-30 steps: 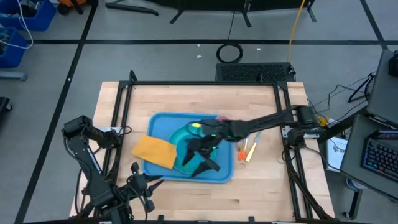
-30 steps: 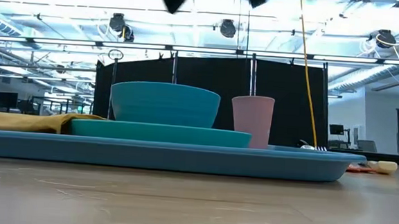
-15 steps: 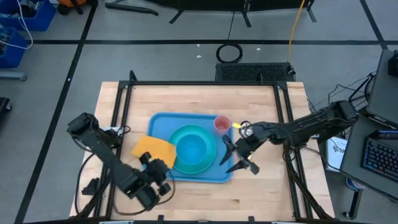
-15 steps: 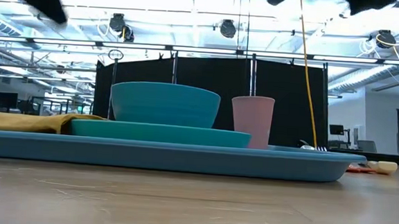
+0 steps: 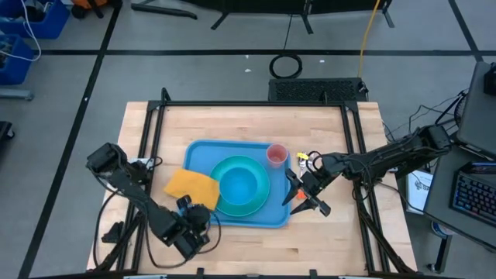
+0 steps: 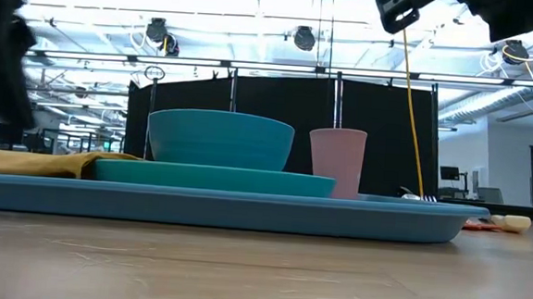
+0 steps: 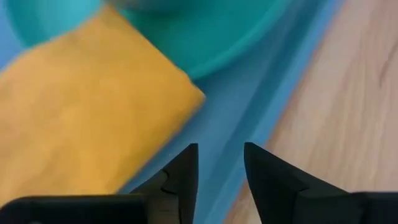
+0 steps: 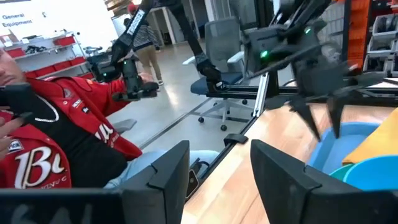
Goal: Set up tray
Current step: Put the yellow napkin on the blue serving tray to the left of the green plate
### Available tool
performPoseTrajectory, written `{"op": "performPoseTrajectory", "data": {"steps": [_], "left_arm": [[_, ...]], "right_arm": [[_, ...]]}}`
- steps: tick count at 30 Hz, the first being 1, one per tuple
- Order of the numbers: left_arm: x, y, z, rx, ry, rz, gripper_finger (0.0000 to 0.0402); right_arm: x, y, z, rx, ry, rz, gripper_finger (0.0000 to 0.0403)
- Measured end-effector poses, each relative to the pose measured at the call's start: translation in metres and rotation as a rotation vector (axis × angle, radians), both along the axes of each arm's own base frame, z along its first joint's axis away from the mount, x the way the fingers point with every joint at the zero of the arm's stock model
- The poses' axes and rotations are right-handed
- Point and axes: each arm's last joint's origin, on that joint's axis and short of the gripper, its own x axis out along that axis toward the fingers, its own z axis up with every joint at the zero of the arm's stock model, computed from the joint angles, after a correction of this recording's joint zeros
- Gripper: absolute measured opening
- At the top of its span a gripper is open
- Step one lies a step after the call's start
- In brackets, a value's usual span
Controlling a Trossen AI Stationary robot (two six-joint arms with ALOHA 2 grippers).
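Note:
The light-blue tray (image 5: 203, 155) lies mid-table. On it sit a teal plate (image 5: 225, 204) carrying a teal bowl (image 5: 242, 186), a pink cup (image 5: 277, 155) at its far right corner, and an orange napkin (image 5: 192, 187) that overhangs its left rim. In the low view the tray (image 6: 244, 211), bowl (image 6: 219, 139) and cup (image 6: 336, 161) stand in a row. My left gripper (image 5: 195, 225) hovers open over the tray's near left rim (image 7: 249, 124), beside the napkin (image 7: 81, 124). My right gripper (image 5: 304, 200) is open above the tray's right edge and touches nothing.
Utensils (image 6: 508, 222) lie on the wood just right of the tray, partly under my right arm. A black frame (image 5: 256, 104) runs around the tabletop. A person in a red shirt (image 8: 56, 143) sits beyond the table's near edge. Bare wood stretches along the near and far edges.
My right gripper has left its place above the plate and moved toward the table's right, now at the tray's right edge. My left arm has come down at the tray's near left rim beside the napkin. The tray's things stay put.

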Motion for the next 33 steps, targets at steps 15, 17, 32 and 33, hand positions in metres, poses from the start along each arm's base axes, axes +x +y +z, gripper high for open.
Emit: {"op": "performPoseTrajectory", "data": {"steps": [15,17,32,33], "left_arm": [[-0.002,-0.034,-0.04,0.417,0.109,-0.087,0.0138],[0.0,-0.039,-0.043,0.469,0.142,-0.094,0.0138],[0.006,-0.038,-0.068,0.652,0.177,-0.086,0.0139],[0.007,-0.037,-0.068,0.655,0.175,-0.089,0.0139]], "right_arm": [[-0.003,0.0,-0.017,0.015,0.074,-0.112,0.016],[-0.004,0.0,-0.019,0.019,0.086,-0.112,0.016],[-0.006,0.006,-0.018,0.028,0.075,-0.092,0.016],[-0.006,0.006,-0.018,0.028,0.074,-0.092,0.016]]}}
